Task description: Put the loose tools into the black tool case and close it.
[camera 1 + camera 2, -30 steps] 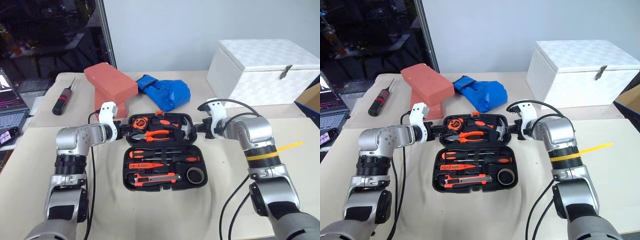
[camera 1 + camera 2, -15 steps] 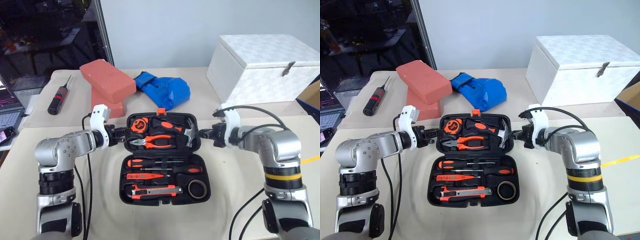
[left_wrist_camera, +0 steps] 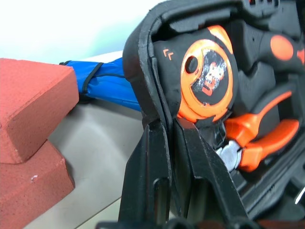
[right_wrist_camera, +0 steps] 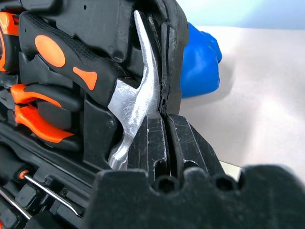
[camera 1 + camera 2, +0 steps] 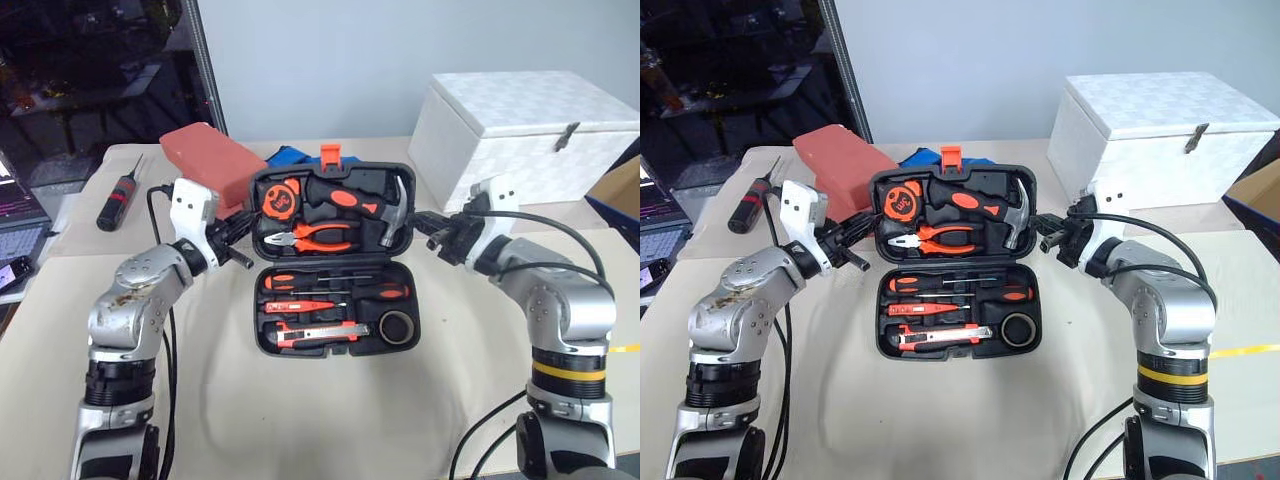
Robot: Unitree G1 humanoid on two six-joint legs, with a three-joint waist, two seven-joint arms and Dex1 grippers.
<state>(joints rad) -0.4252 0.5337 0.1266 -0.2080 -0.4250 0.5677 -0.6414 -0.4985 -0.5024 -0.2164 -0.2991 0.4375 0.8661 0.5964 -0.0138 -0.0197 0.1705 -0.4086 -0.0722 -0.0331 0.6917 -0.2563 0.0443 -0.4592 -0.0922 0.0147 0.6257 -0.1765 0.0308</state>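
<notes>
Closing phase: the lid of the black tool case (image 5: pixel 335 262) stands tilted up off the table (image 5: pixel 300 420), base half flat and nearest the robot.
Base half: screwdrivers (image 5: pixel 335 291), thin orange tester screwdriver (image 5: pixel 300 307), utility knife (image 5: pixel 318 337) and grey tape roll (image 5: pixel 397 326) all sit in their moulded slots; no task tool seen lying loose on the table.
Lid half: hinge runs side to side across the case's middle, so the lid has to swing forward and down toward the robot to shut; orange latch (image 5: pixel 329 154) sits at the lid's raised far edge.
Left claw (image 5: pixel 243 228): pinched narrow on the lid's left rim, one finger either side of the edge in the wrist view, just beside the tape measure (image 3: pixel 206 78).
Right claw (image 5: pixel 424 222): squeezed tight on the lid's right rim, right by the hammer (image 4: pixel 136 107) head.
Which arm is nearer: neither, one on each end of the lid, about level.
Further back: red bricks (image 5: pixel 205 163) behind the left claw, a blue bag (image 5: pixel 920 155) peeking behind the lid, white box (image 5: pixel 520 125) far right, black screwdriver with red band (image 5: pixel 117 197) far left.
</notes>
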